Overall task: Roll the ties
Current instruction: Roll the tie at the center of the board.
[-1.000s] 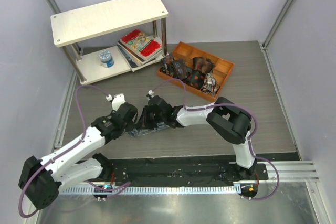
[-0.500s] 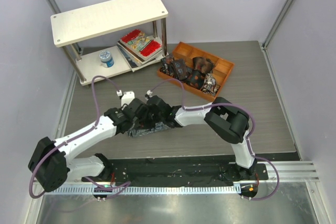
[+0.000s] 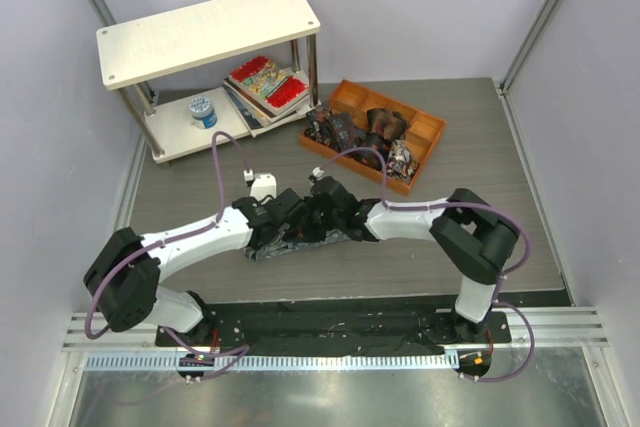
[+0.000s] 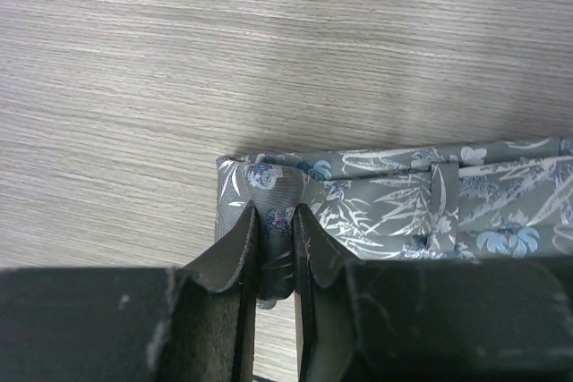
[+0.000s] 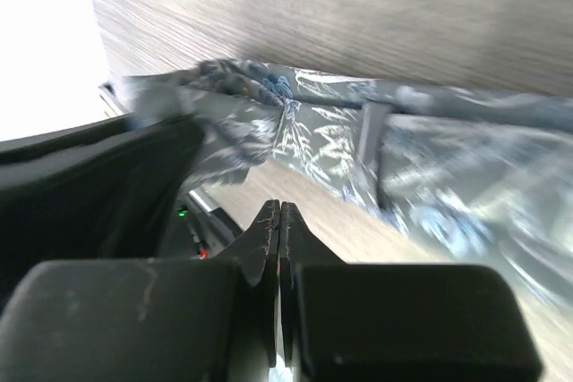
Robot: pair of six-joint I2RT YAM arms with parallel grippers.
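Status: my left fingers (image 4: 276,225) are clamped on a raised fold at the end of the grey-blue tie (image 4: 385,194). It's a thin pinch, with fabric bunched between the pads. My right fingers (image 5: 279,216) are pressed together with nothing between them, tips just beside the same tie, further along the strip. The right wrist view is blurred, so I can't tell whether the tips touch the cloth.

The tie lies mostly flat in the middle of the worktop (image 4: 161,51), between both arms, back side up (keeper loop showing). It's well apart from the orange tray (image 3: 428,125) where the rolled ties (image 3: 365,142) sit.

My read: the roll is at its very start, and this end needs turning over onto itself.

How I'd do it well:
- Hold the pinch low and near the edge so the first turn is tight. A loose core gives a sloppy roll.
- Rotate the left wrist toward the long side rather than lifting, since lifting drags the whole strip.
- Use the closed right fingers as a press just past the fold, for tension and to stop skidding on the smooth wood.
- Line up the edges each turn, or it cones out.

Risk: the weave looks silky and could slip out of the pinch.
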